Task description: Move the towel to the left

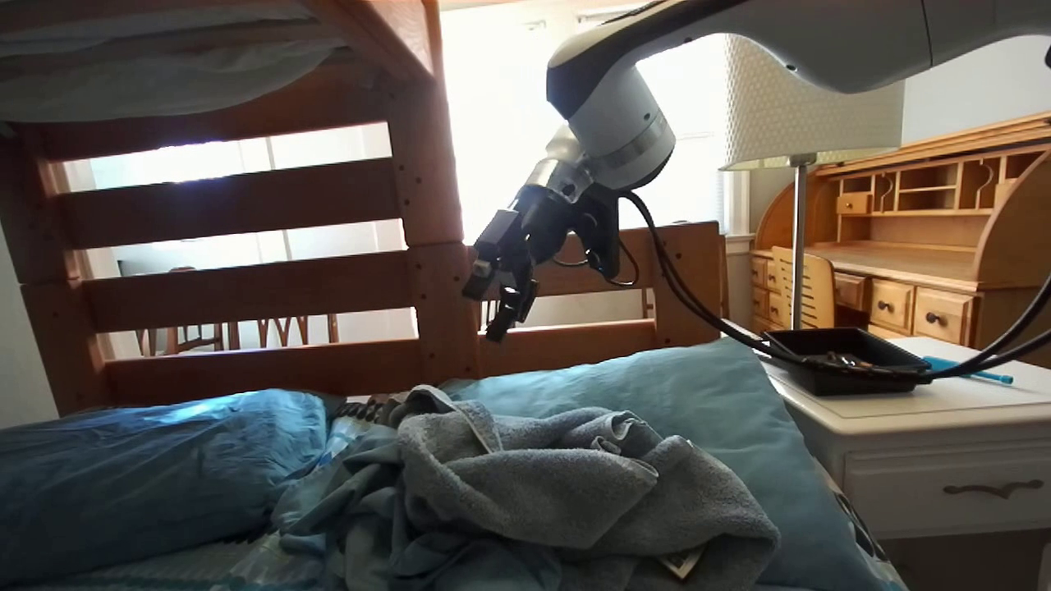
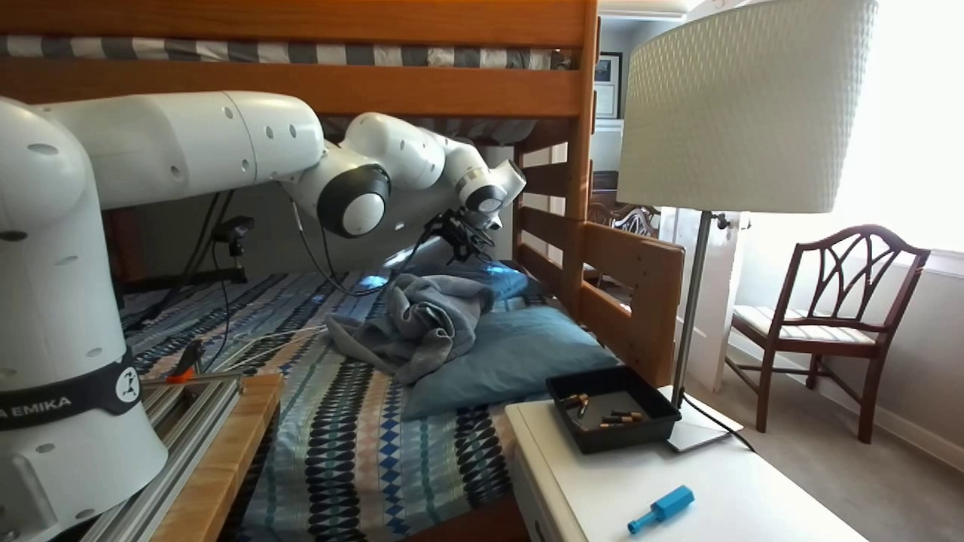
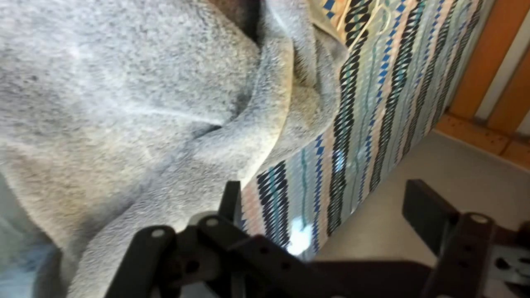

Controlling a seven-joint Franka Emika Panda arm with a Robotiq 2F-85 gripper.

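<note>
The towel (image 1: 542, 484), a rumpled grey cloth, lies heaped on the bed and partly over a blue pillow (image 1: 722, 394). In an exterior view the same towel (image 2: 433, 312) spreads a flatter end across the striped bedsheet. My gripper (image 1: 493, 308) hangs in the air above the heap, tilted downward and apart from it. Its fingers are spread wide in the wrist view, where the gripper (image 3: 329, 203) has nothing between its pads. There the towel (image 3: 124, 103) fills the upper left, running behind the left finger.
Another blue pillow (image 1: 164, 468) lies beside the towel. The wooden bed rail (image 1: 246, 271) stands behind, with an upper bunk beam (image 2: 301, 90) overhead. A white nightstand (image 2: 572, 482) bears a black tray (image 2: 614, 440), a lamp (image 2: 745, 113) and a blue tool (image 2: 663, 510).
</note>
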